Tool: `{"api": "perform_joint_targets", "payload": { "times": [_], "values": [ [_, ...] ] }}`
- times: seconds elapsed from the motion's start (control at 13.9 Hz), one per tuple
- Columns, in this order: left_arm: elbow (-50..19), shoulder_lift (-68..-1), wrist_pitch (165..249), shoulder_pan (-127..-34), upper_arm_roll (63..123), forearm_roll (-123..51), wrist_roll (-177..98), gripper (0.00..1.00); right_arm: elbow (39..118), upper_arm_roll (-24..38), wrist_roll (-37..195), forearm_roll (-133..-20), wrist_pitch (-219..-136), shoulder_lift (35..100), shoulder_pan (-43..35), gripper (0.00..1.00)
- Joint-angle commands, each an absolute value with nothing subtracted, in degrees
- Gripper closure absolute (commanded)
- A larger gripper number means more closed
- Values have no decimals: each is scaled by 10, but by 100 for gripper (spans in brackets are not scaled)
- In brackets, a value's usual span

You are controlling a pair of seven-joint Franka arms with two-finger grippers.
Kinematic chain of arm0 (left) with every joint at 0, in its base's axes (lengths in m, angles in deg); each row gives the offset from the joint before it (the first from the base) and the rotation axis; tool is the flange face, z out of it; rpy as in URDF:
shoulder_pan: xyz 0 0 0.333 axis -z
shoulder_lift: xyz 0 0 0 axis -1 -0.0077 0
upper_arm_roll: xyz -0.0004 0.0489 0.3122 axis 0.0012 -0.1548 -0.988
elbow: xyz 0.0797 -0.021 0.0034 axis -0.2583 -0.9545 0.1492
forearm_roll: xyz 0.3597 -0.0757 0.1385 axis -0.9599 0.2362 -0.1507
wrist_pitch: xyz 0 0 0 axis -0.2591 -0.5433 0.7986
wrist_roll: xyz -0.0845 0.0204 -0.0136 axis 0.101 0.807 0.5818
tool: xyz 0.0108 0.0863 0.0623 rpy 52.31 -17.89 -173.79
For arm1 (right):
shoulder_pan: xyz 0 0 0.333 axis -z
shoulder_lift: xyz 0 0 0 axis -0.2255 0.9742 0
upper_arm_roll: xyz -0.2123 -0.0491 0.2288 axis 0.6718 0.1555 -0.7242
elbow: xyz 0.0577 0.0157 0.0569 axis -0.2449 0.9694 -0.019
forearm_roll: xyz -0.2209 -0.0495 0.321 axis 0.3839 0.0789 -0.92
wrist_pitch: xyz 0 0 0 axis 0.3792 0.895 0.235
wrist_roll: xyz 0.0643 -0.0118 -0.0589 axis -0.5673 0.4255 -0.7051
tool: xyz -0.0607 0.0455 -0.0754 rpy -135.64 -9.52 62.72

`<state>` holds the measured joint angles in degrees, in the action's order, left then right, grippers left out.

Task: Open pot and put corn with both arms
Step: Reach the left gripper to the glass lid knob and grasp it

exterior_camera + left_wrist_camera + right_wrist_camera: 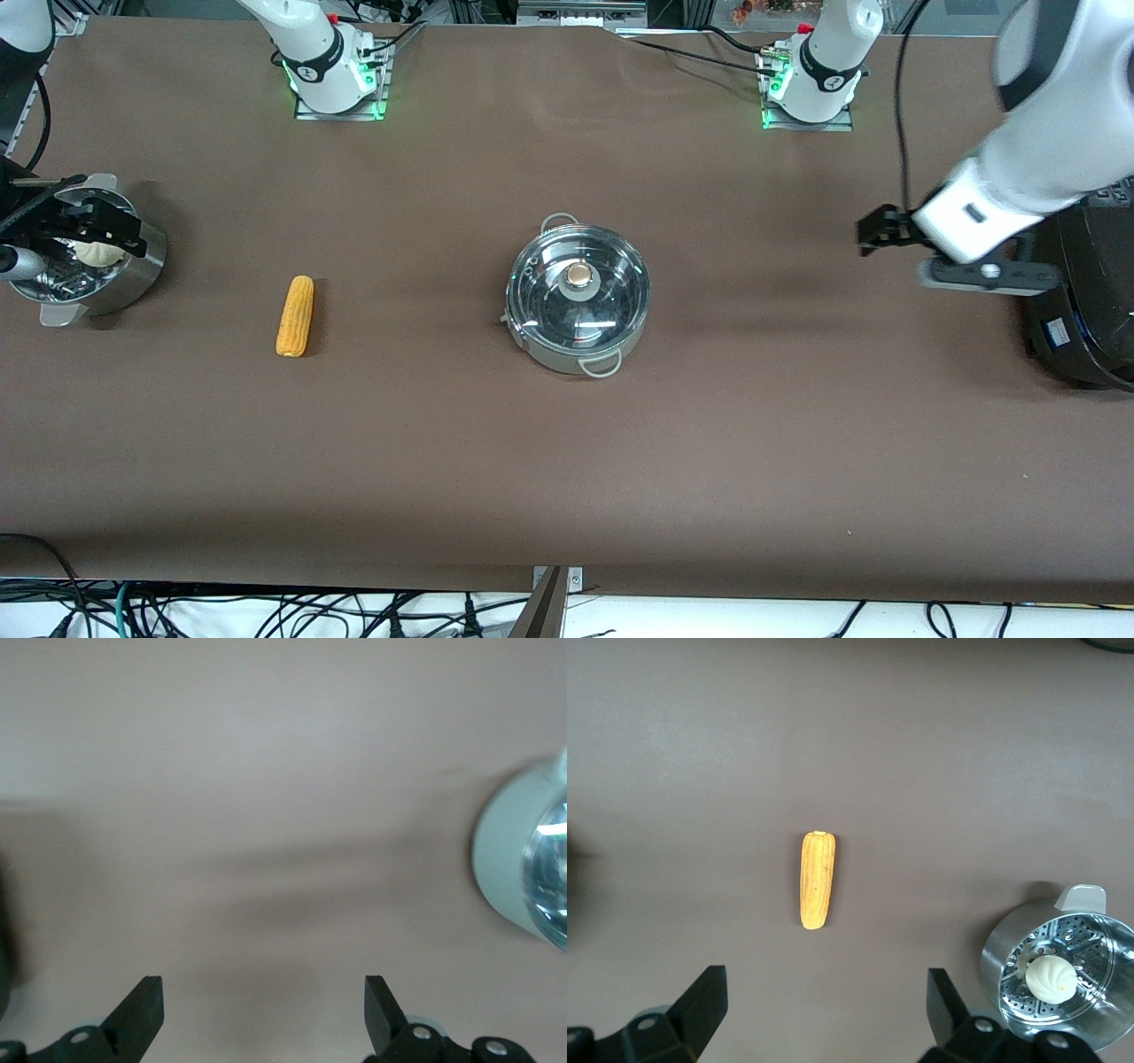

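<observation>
The pot [577,299] sits at the middle of the table [567,461], with its glass lid [578,288] on and the brass knob [580,276] at the lid's centre. One wire handle [600,365] points toward the front camera and the other [558,219] away from it.

The corn [295,315] lies flat on the table toward the right arm's end, well apart from the pot, its length running roughly toward the front camera. In the right wrist view the corn [817,880] lies alone on the bare cloth.

Further toward that end stands a steamer pot [133,275] with a white bun [99,254] on its perforated insert. The right gripper [84,221] hangs over this steamer; the right wrist view shows its fingers [704,1003] spread wide and holding nothing.

The left gripper [877,232] is over bare table toward the left arm's end, between the pot and a black cooker [1085,301] at the table's edge. Its fingers [142,1010] are also spread apart and empty in the left wrist view, where what is probably the pot's side [509,859] shows blurred at the frame edge.
</observation>
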<state>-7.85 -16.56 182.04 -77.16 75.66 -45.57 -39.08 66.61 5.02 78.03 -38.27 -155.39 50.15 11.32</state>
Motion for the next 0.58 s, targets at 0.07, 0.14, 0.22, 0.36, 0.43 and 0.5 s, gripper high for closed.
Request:
{"api": "perform_joint_targets", "payload": {
  "times": [0.07,0.14,0.22,0.36,0.43,0.5],
  "values": [
    [54,-286,1817,-684,753,-459,-457,0,659,50,777,-391,-1548,499,115,0],
    [94,-325,1817,-663,753,-457,-490,0,659,50,777,-391,-1548,499,115,0],
    [137,-365,1817,-637,752,-456,-530,0,659,50,778,-391,-1548,499,115,0],
    [186,-418,1819,-607,753,-456,-609,0,659,51,777,-391,-1548,499,115,0],
    [194,-436,1841,-590,753,-455,-636,0,659,51,779,-392,-1548,499,115,0],
    [192,-447,1874,-578,753,-454,-669,0,659,51,779,-392,-1548,499,115,0]
  ]
}}
